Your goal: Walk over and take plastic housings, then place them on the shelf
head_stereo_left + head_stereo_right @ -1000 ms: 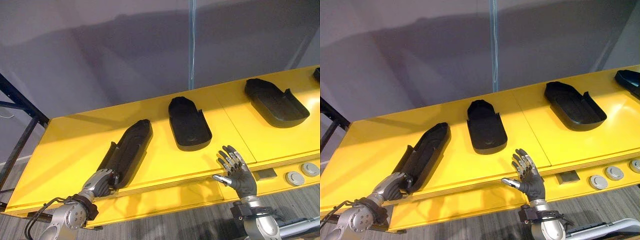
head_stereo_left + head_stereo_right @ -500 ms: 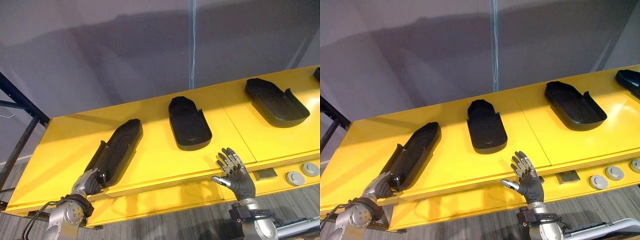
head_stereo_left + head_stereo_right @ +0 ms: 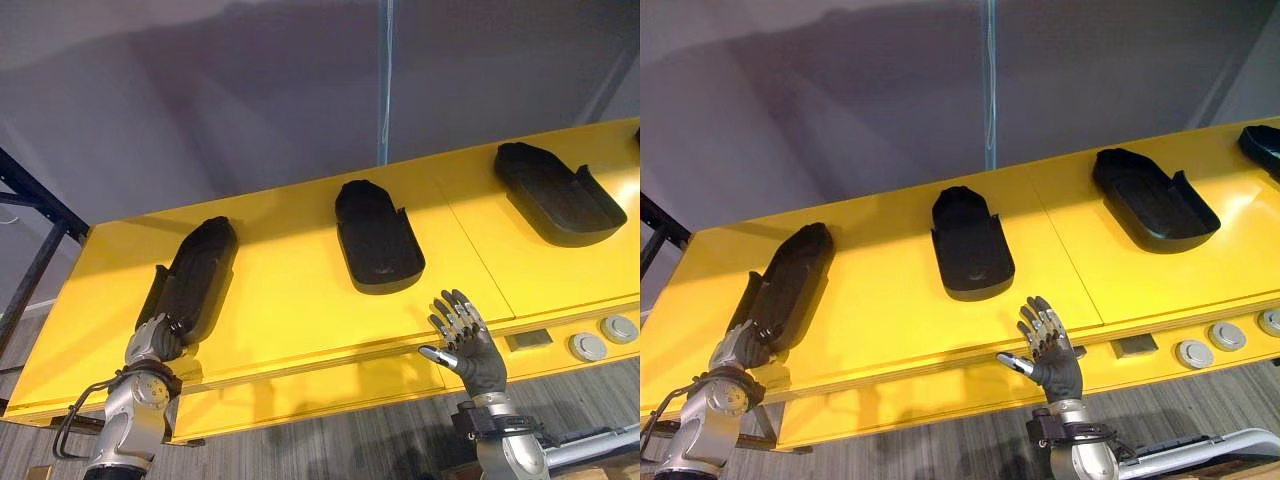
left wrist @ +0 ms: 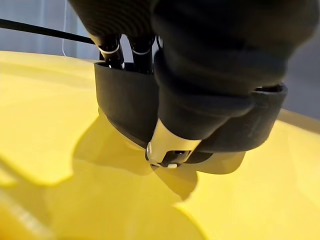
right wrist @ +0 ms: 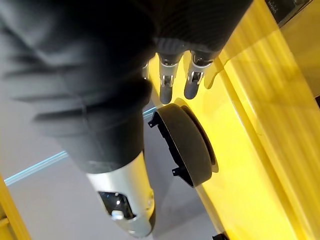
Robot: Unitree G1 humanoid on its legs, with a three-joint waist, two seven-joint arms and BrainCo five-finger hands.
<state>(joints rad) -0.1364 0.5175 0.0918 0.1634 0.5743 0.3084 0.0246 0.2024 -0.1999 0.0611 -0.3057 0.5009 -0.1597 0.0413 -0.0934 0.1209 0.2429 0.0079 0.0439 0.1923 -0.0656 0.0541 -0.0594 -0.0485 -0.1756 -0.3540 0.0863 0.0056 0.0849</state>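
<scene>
Three black plastic housings lie on the yellow table (image 3: 300,310). My left hand (image 3: 153,341) is curled on the near end of the left housing (image 3: 195,278). In the left wrist view its fingers (image 4: 114,52) hook over the housing's rim (image 4: 127,107) and the thumb (image 4: 170,147) presses from below. The middle housing (image 3: 376,236) and the right housing (image 3: 556,190) lie untouched. My right hand (image 3: 466,338) is raised open at the table's front edge, just in front of the middle housing (image 5: 190,145), touching nothing.
Part of another housing (image 3: 1264,146) shows at the far right edge. Three round grey buttons (image 3: 588,346) and a small dark plate (image 3: 529,340) sit in the table's front rail. A dark blue rack frame (image 3: 35,205) stands left of the table; a grey wall runs behind.
My left hand has dragged the left housing leftward along the table and turned it more upright. The right hand has barely moved. The view has shifted slightly.
</scene>
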